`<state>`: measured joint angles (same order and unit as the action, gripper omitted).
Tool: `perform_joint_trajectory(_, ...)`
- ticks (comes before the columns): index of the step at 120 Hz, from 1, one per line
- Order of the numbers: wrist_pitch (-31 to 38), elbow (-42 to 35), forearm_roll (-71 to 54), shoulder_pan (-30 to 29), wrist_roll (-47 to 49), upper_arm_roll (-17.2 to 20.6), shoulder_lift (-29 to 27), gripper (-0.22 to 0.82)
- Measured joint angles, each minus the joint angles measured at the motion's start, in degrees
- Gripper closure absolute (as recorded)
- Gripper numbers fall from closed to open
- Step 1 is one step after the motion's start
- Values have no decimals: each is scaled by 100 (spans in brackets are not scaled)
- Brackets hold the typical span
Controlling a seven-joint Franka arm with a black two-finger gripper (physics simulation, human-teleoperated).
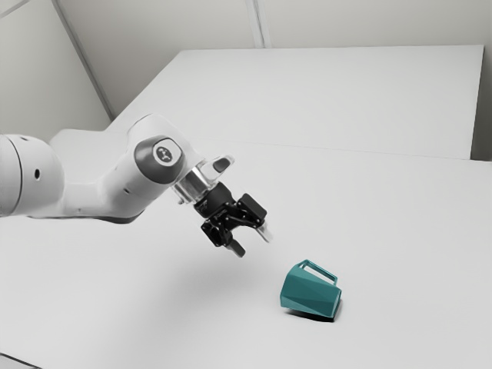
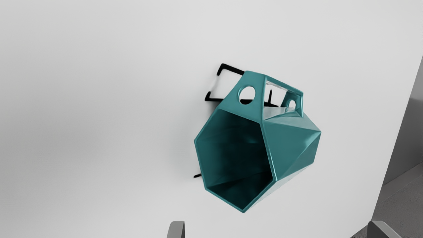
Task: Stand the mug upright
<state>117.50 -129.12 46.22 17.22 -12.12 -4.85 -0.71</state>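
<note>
In the exterior view, the mug (image 1: 309, 294) lies on its side on the white tabletop (image 1: 154, 315), just beyond the gripper (image 1: 254, 241), so the righting seems wholly ahead: grasp, turn, set down; pale walls (image 1: 31, 69) stand behind. In the wrist view, its open mouth (image 2: 234, 155) faces the hand, the fingers (image 2: 177, 230) are spread wide and hold nothing, and past the table's edge lies grey floor (image 2: 404, 195).

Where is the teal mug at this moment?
In the exterior view, the teal mug lies on its side on the white table, below the open gripper and toward the exterior view's right.
</note>
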Motion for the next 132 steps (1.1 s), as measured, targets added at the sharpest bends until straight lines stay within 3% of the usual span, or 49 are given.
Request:
perform_joint_trajectory(43, 859, -352, 1174, 754, -1398, 63, 397, 0)
perform_joint_trajectory(74, 1166, -272, 1630, 580, -2314, 62, 782, 0)
perform_joint_trajectory(132, 1217, -318, 2673, 705, -3520, 63, 814, 0)
